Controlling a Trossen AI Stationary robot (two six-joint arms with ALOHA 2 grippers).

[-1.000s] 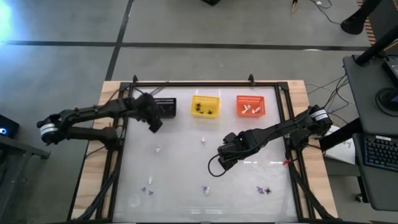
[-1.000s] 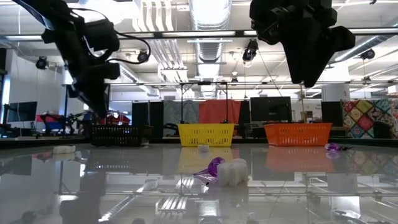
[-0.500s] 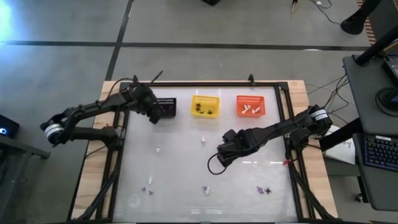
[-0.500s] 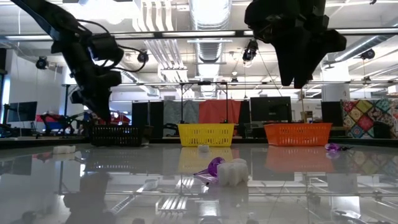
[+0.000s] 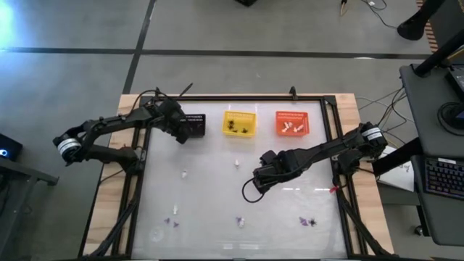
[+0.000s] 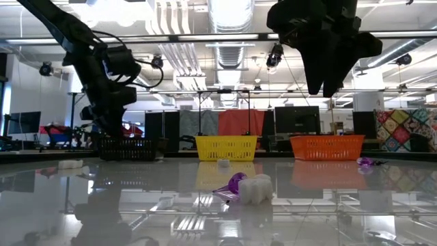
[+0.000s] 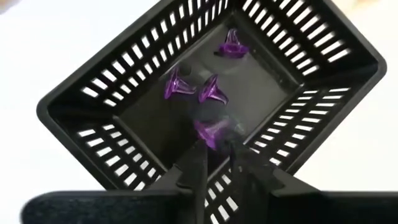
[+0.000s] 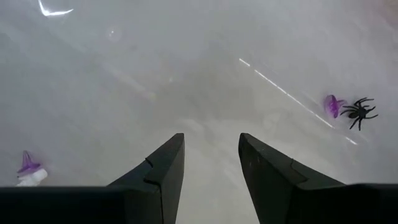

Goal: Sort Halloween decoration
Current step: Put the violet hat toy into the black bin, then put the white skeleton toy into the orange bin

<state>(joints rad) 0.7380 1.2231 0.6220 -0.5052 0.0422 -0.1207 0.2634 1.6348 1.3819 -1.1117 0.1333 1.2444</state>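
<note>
Overhead view of a glossy white table (image 5: 217,188) with 3 small slotted baskets in a row along its 12 o'clock edge: a black basket (image 5: 193,125), a yellow basket (image 5: 240,123), an orange basket (image 5: 292,123).

The left gripper (image 7: 215,155) hangs directly over the black basket; its fingers are parted only narrowly, with a purple witch hat (image 7: 213,131) blurred just beyond the tips, so whether it is gripped or already loose I cannot tell; 3 more purple hats (image 7: 211,92) lie on the basket floor.

The right gripper (image 8: 210,163) hovers above bare tabletop near the centre, fingers apart and holding nothing; toward 5 o'clock lie a black spider (image 8: 359,111) touching a purple trinket (image 8: 333,105), and toward 6 o'clock a second hat (image 8: 28,163) leans on a white piece (image 8: 32,177).

These trinkets look like featherweight, rigid plastic (likely to skid on the slick surface); a hat is probably best pinched across its cone, the spider across its body rather than its thin legs.
</note>
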